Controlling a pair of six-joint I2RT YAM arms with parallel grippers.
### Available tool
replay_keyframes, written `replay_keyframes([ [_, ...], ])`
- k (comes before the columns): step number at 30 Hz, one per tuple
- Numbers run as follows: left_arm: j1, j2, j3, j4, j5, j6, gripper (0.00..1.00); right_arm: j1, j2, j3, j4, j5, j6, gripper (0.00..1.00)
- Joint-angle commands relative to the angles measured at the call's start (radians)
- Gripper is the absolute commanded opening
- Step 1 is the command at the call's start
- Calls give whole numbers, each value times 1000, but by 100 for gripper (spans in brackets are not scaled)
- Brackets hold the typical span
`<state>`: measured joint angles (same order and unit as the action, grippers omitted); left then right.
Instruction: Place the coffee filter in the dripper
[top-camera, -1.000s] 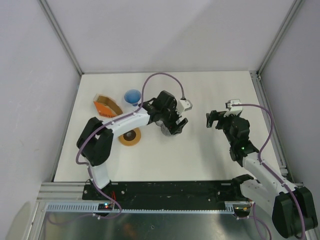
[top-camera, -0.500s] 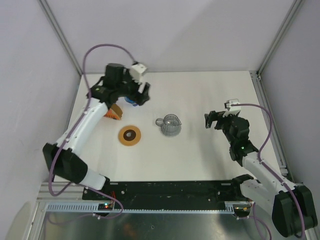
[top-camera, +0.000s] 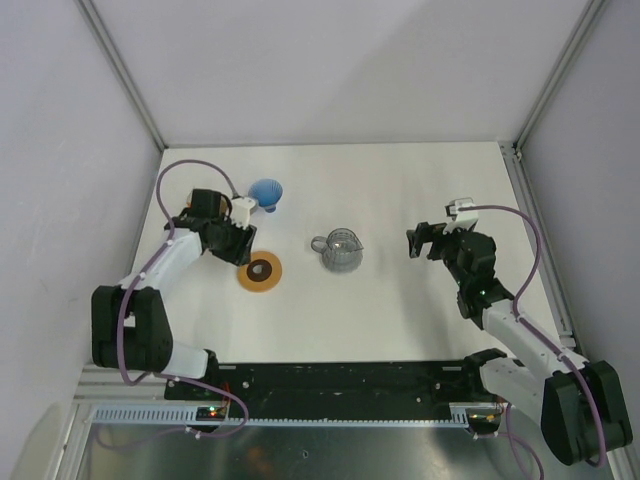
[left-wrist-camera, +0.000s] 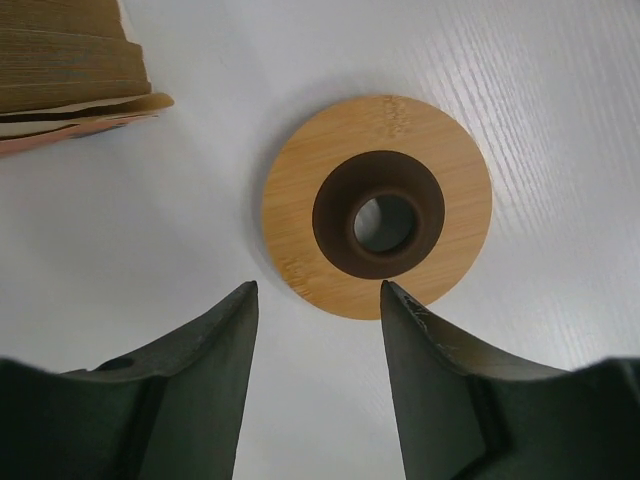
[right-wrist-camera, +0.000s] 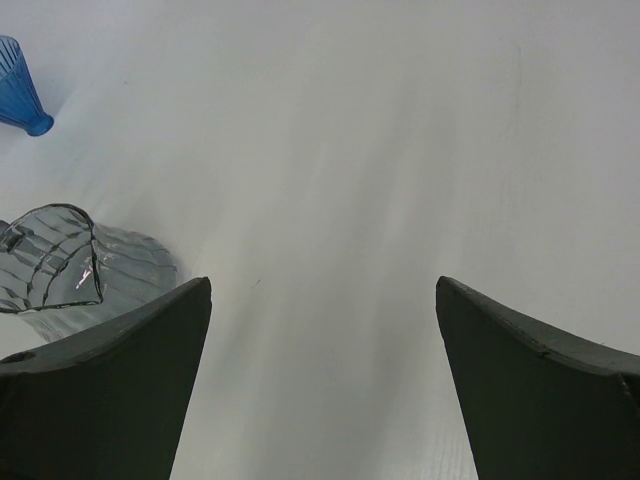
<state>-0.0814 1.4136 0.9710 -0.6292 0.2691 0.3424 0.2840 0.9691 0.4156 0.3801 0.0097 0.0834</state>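
The coffee filters (left-wrist-camera: 65, 50) are a light-brown stack in the orange holder (left-wrist-camera: 60, 138), at the top left of the left wrist view. In the top view my left arm hides them. The blue ribbed dripper (top-camera: 266, 193) stands at the back left and also shows in the right wrist view (right-wrist-camera: 18, 90). My left gripper (top-camera: 238, 248) is open and empty, low over the table just short of the wooden ring (left-wrist-camera: 378, 205); it also shows in its own wrist view (left-wrist-camera: 318, 290). My right gripper (top-camera: 420, 242) is open and empty, right of the mug; it also shows in its own wrist view (right-wrist-camera: 325, 285).
The flat wooden ring (top-camera: 260, 271) with a dark hole lies left of centre. The grey glass mug (top-camera: 342, 250) stands mid-table, also seen in the right wrist view (right-wrist-camera: 70, 265). Walls and metal rails enclose the white table (top-camera: 400, 310).
My left arm has moved left from mid-table toward the wooden ring. My right arm has barely moved.
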Motion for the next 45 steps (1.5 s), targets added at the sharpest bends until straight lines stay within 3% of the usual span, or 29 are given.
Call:
replay_keyframes([
  [1, 0, 12, -44, 141, 19, 29, 57, -10, 8, 42, 48, -28, 19, 99],
  [5, -23, 65, -63, 189, 66, 11, 53, -15, 13, 42, 53, -32, 22, 99],
  [17, -112, 157, -75, 257, -56, 19, 45, -41, 16, 42, 59, -48, 34, 99],
  [28, -167, 232, -92, 264, -153, 40, 31, -68, 34, 42, 60, -73, 57, 99],
  [38, -154, 100, -115, 246, -107, 71, 32, -80, 36, 41, 63, -89, 66, 99],
  [45, -111, 125, -123, 247, -84, 74, 33, -86, 33, 42, 60, -103, 72, 99],
])
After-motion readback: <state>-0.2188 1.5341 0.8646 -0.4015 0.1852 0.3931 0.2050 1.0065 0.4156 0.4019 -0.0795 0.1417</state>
